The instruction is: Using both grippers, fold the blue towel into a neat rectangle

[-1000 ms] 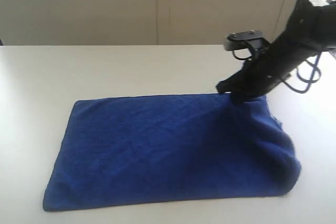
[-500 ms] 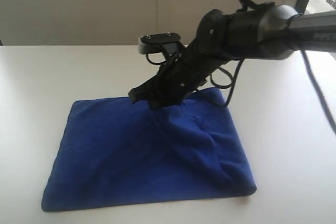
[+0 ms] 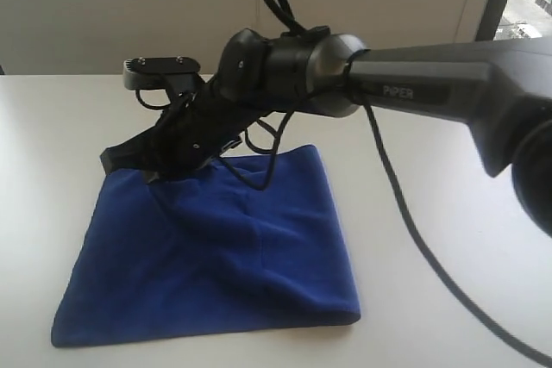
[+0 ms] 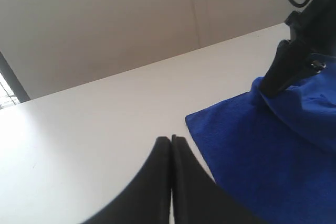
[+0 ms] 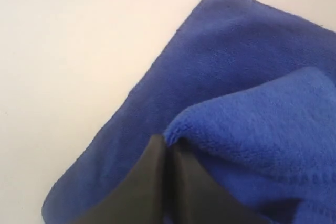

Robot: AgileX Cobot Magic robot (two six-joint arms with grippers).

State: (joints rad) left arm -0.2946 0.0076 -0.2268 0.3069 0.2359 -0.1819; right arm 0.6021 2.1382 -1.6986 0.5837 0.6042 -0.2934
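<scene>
The blue towel point(image 3: 259, 247), half folded on the table point(image 3: 60, 118), is pinched at a corner by the right gripper point(image 5: 167, 144) (left gripper point(image 4: 171, 141) closed, empty); soft, light and limp, it is judged best gripped at corners.

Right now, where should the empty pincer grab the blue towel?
Grab the bare corner of the blue towel nearest the left pincer. Open it first, then come in low from the table side. That corner lies flat with open table beside it, and the right pincer holds the folded-over layer.
</scene>
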